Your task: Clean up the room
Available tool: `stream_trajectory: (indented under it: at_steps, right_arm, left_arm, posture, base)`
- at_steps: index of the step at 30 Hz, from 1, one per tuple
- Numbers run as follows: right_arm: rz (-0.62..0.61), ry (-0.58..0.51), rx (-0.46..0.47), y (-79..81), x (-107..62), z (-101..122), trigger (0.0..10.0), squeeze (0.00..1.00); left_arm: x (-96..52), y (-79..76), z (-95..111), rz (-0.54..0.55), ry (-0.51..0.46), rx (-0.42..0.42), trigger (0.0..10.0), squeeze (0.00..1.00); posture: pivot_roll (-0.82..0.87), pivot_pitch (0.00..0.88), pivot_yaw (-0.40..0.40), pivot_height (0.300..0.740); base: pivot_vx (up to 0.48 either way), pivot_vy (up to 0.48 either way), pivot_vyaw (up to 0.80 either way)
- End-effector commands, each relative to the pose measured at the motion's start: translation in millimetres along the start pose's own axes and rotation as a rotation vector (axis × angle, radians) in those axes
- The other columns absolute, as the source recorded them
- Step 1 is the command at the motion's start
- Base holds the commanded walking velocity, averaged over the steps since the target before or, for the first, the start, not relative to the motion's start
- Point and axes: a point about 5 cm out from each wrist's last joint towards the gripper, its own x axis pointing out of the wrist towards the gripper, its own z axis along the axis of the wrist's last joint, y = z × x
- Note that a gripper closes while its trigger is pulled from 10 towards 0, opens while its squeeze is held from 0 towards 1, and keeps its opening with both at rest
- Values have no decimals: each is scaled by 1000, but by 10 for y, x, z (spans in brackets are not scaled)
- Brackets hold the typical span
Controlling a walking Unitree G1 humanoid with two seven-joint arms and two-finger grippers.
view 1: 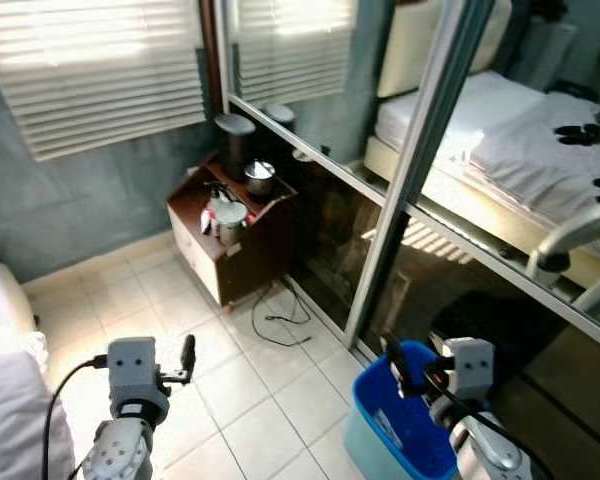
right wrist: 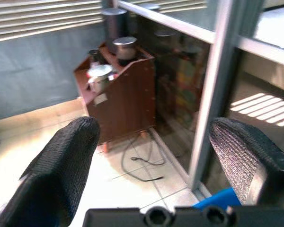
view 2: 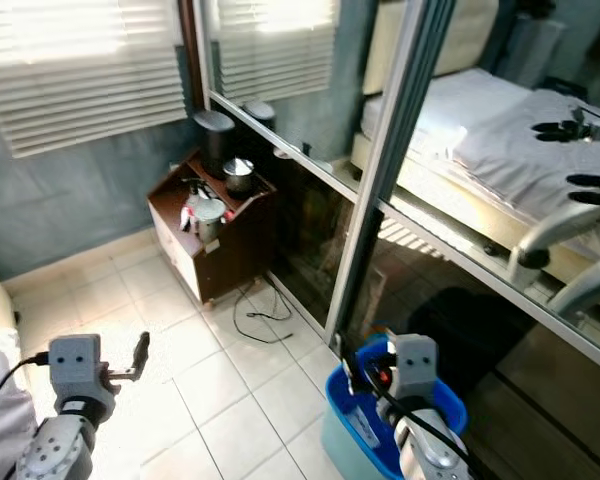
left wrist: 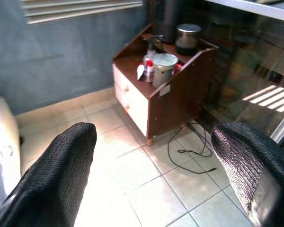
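Scene: a tiled floor point(view 1: 260, 400) is seen between a bed edge on the robot's left and a mirrored wardrobe door point(view 1: 450, 230) on its right.
Target cluster: a wooden nightstand point(view 1: 242, 240) stands in the corner under the blinds, against the mirrored door, well ahead of both arms; cans, small bottles point(left wrist: 149, 68) and a lidded pot point(left wrist: 188, 39) are crowded on its top and shelf.
Loose item: a black cable point(view 1: 285, 325) is trailed on the floor from the nightstand foot, lying roughly parallel to the wardrobe track.
Bin: a blue bin point(view 1: 395, 430) is placed just beside the right arm, against the door track.
Left end effector point(view 1: 185, 362): fingers point(left wrist: 57, 175) are spread wide, nothing is held; raised over bare tiles.
Right end effector point(view 1: 405, 372): fingers point(right wrist: 61, 165) are likewise parted and empty; held above the bin rim.
Key relation: the nightstand lies forward and between the two arms, slightly toward the left one; neither is within reach, so an approach is judged necessary first.
Nearer arm for cable: the right, it is judged.
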Motion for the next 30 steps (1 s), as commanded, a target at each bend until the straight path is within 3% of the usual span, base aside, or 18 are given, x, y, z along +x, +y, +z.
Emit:
stream_trajectory:
  at_steps: [1, 13, 25, 30]
  right_arm:
    - [-9, 1, 5, -30, 7, -3, 10000, 0]
    - [2, -10, -5, -6, 56, -1, 10000, 0]
    - [6, -5, -6, 42, 45, -50, 10000, 0]
    - [6, -13, -12, 37, 57, -37, 10000, 0]
  left_arm:
    - [8, -24, 24, -5, -1, 17, 10000, 0]
    - [71, -107, 14, -41, 9, 8, 10000, 0]
    - [197, -87, -2, -52, 19, 89, 10000, 0]
    - [231, -78, -19, -44, 22, 76, 10000, 0]
  posture:
    - [64, 0, -68, 740]
    - [59, 0, -55, 740]
    - [46, 0, -36, 740]
    - [37, 0, -38, 740]
  base:
    - [0, 0, 681]
    - [0, -400, 675]
    - [0, 0, 621]
    - [0, 0, 613]
